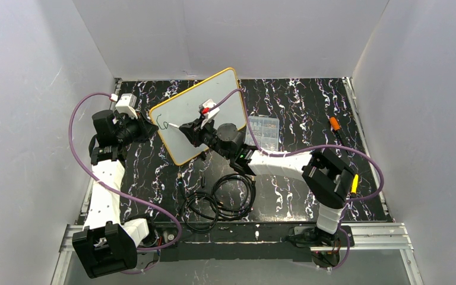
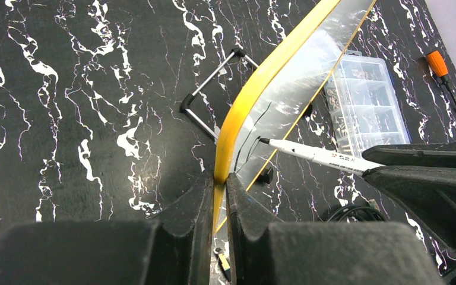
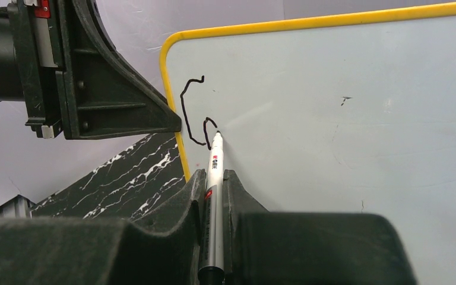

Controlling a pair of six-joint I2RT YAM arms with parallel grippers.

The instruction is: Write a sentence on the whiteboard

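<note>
Beside black lettering [image 3: 191, 110], right pincer [image 3: 215, 178] pinches marker [image 3: 214, 208]; left pincer [image 2: 219, 181] pinches the yellow-rimmed whiteboard [image 3: 344, 178]

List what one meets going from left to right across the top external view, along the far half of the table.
Left gripper → whiteboard → parts box → screwdriver.

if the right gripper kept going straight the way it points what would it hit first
The whiteboard. The right gripper is shut on a marker whose tip seems already on the board, beside the dark strokes, so the marker would press in first.
</note>
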